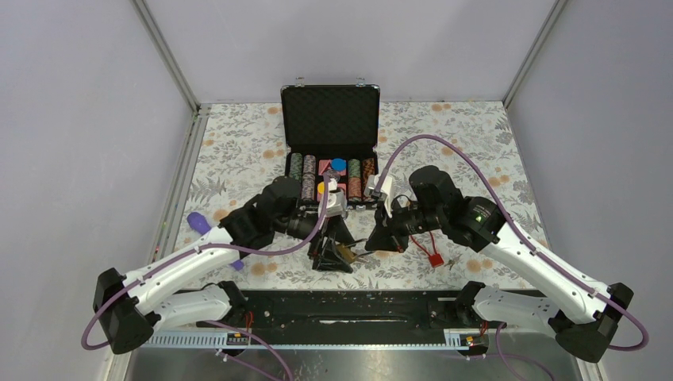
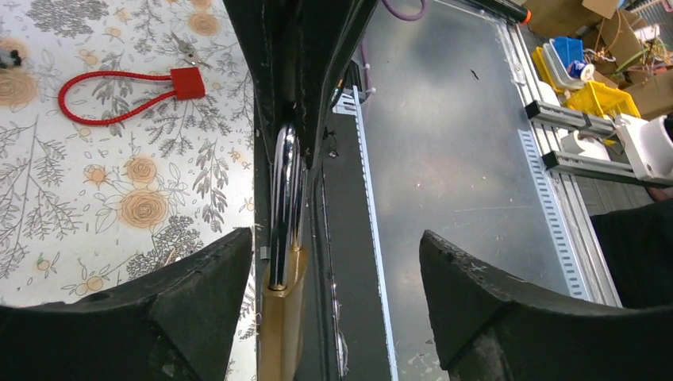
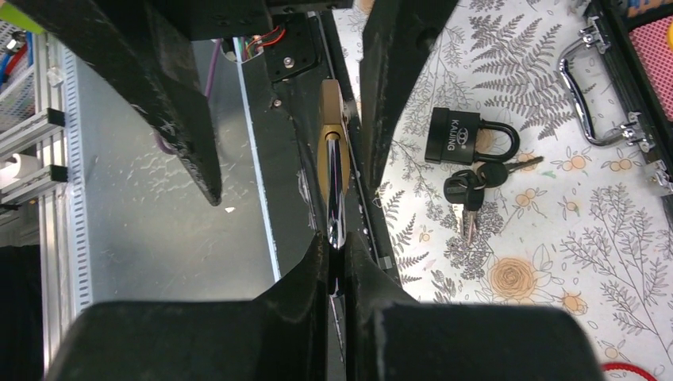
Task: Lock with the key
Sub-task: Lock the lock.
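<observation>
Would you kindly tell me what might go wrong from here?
The right tool pinches only the thin shackle of the brass padlock, so the lock may twist or slip. The left tool stands open with the padlock off-centre, close to one finger; closing may knock it loose.

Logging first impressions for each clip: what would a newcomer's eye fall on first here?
The two arms meet at the front of the flowered cloth over a brass padlock: the right gripper pinches its chrome shackle, while the left gripper stands open around the body. Behind them an open black case shows rows of coloured chips, and a black padlock with keys lies on the cloth.
</observation>
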Controlling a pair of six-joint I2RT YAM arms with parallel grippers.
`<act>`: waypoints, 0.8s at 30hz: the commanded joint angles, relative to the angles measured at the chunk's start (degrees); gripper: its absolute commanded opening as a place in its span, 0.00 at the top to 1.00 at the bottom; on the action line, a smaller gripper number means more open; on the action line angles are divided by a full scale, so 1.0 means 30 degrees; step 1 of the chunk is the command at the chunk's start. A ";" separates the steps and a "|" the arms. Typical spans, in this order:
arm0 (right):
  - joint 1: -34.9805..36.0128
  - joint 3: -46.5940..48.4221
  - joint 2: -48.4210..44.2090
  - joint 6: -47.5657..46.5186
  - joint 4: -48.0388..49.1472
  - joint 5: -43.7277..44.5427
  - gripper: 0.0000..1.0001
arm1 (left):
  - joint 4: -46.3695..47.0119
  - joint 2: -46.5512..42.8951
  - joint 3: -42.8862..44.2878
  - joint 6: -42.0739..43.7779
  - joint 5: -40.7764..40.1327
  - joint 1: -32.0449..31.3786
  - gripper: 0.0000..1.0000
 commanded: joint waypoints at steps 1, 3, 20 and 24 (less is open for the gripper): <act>-0.0087 0.1199 -0.0132 -0.0145 0.1556 -0.1885 1.00 | 0.0302 0.0655 0.0129 0.1288 0.1374 -0.0133 0.26; -0.0087 0.1240 -0.0135 -0.0141 0.1581 -0.2036 1.00 | 0.0029 0.0864 0.0161 0.1492 0.1436 -0.0150 0.29; -0.0086 0.1603 -0.0307 0.0742 0.1846 -0.0527 0.96 | -0.0015 0.0643 0.0699 0.0851 -0.1013 -0.0137 1.00; -0.0080 0.0475 -0.1197 0.2591 0.4420 0.1195 0.40 | 0.3547 -0.1151 -0.0300 -0.1176 -0.3834 -0.0161 1.00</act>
